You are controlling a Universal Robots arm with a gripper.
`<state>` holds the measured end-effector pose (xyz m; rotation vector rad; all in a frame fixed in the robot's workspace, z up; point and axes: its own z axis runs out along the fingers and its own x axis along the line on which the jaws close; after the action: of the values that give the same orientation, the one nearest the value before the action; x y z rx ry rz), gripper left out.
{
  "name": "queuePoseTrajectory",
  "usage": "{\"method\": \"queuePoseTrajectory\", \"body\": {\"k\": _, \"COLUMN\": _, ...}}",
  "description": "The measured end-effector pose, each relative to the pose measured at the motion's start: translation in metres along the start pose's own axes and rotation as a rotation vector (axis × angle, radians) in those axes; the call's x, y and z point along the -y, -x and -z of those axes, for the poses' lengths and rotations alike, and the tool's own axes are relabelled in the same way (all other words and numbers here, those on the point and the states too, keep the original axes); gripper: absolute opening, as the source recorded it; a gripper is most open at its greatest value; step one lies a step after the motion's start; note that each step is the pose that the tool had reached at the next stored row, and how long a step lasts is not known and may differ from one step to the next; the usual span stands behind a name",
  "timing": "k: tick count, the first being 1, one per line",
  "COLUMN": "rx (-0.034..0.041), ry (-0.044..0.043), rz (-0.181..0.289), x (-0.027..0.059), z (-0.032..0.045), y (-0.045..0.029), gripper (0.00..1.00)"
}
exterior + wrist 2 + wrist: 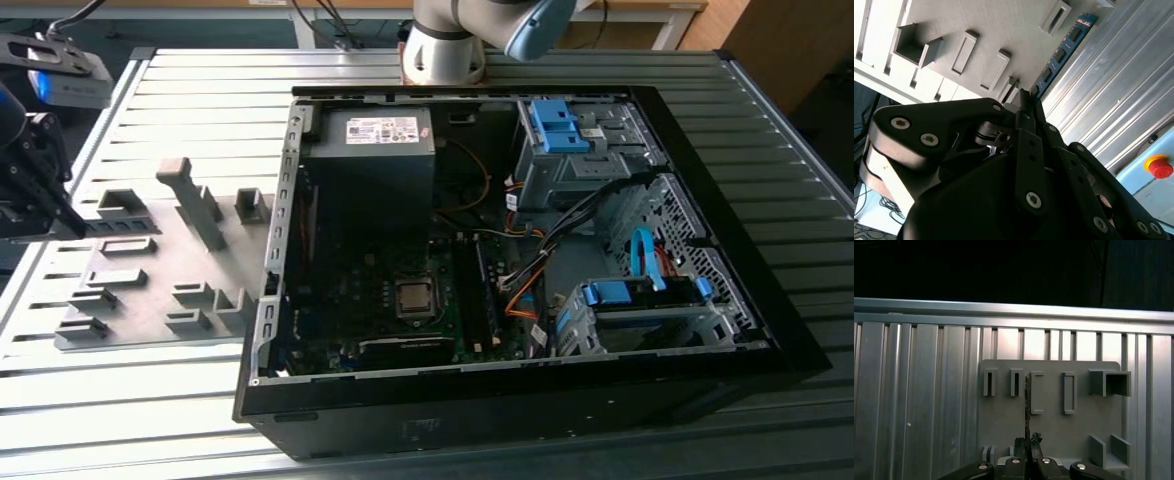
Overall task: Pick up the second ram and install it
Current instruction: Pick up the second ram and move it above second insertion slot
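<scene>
Claw closed on one end of the ram; the stick ran straight out past the fingertips. In the first wrist view I saw it edge-on over the grey fixture plate on the worktop. I couldn't tell whether it touched the plate.
</scene>
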<state>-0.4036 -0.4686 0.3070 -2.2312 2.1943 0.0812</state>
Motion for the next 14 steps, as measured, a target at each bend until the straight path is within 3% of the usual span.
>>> {"method": "queuePoseTrajectory", "body": {"k": 14, "rx": 0.0000, "ry": 0.0000, "rz": 0.000, "x": -0.0003, "z": 0.0093, "y": 0.0006, "gripper": 0.14}}
